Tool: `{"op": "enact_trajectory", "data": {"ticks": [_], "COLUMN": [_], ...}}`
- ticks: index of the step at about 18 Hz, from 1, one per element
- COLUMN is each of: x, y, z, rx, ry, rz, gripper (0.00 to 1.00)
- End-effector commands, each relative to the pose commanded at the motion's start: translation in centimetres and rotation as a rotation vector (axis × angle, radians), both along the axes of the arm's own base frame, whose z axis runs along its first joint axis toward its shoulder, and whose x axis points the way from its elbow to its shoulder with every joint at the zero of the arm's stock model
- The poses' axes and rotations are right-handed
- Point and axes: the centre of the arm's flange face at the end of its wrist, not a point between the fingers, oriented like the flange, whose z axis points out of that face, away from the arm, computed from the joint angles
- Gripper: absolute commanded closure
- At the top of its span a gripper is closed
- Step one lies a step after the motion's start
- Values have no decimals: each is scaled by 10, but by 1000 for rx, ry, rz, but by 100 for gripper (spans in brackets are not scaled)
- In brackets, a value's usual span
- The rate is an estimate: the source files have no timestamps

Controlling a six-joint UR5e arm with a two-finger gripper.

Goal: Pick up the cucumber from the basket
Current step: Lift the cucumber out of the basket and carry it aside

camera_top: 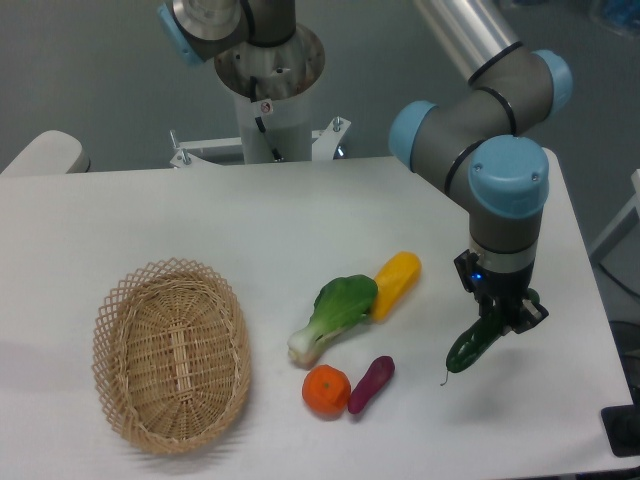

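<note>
My gripper (503, 318) is at the right side of the table, shut on the cucumber (474, 346). This dark green, glossy, slim vegetable hangs tilted, its lower end down to the left, above the white tabletop. The woven wicker basket (172, 354) sits at the far left front with nothing inside it. The gripper is far to the right of the basket, past the other vegetables.
A bok choy (333, 314), a yellow pepper (396, 284), an orange (326, 391) and a purple sweet potato (371, 383) lie clustered in the middle of the table. The arm's base (270, 75) stands at the back. The table's right edge (590, 290) is close to the gripper.
</note>
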Motion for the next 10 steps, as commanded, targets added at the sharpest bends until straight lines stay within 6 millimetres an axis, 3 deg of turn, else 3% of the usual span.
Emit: {"op": "enact_trajectory", "data": {"ticks": [10], "x": [3], "y": [4], "z": [0], "rx": [19], "ry": [-9], "rz": [-8], "gripper": [85]}}
